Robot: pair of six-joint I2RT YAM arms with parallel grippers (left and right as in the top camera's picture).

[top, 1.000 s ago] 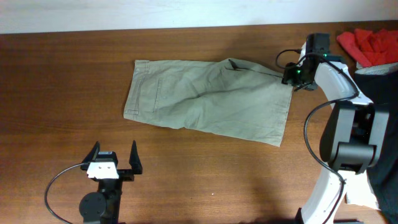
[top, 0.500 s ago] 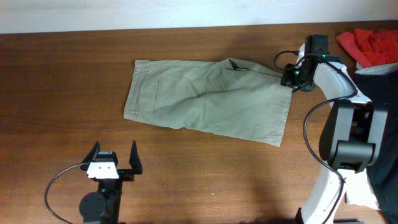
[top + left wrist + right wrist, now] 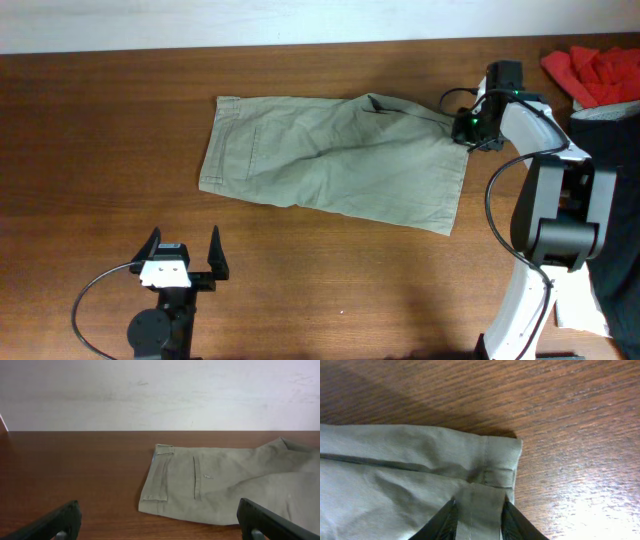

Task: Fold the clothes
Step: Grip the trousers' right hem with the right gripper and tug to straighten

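Note:
Khaki shorts point(image 3: 335, 162) lie flat across the middle of the wooden table, folded in half lengthwise, waistband to the left. They also show in the left wrist view point(image 3: 225, 485) and the right wrist view point(image 3: 410, 475). My right gripper point(image 3: 468, 128) is at the shorts' top right corner and is closing on the hem of a leg. My left gripper point(image 3: 182, 262) is open and empty near the table's front edge, well short of the shorts' left end.
A red garment point(image 3: 592, 72) lies at the far right back corner. A pale wall point(image 3: 160, 390) runs behind the table. Bare wood point(image 3: 90, 150) lies left of the shorts.
My right gripper has lowered slightly at the shorts' corner. The shorts and the left arm have not moved.

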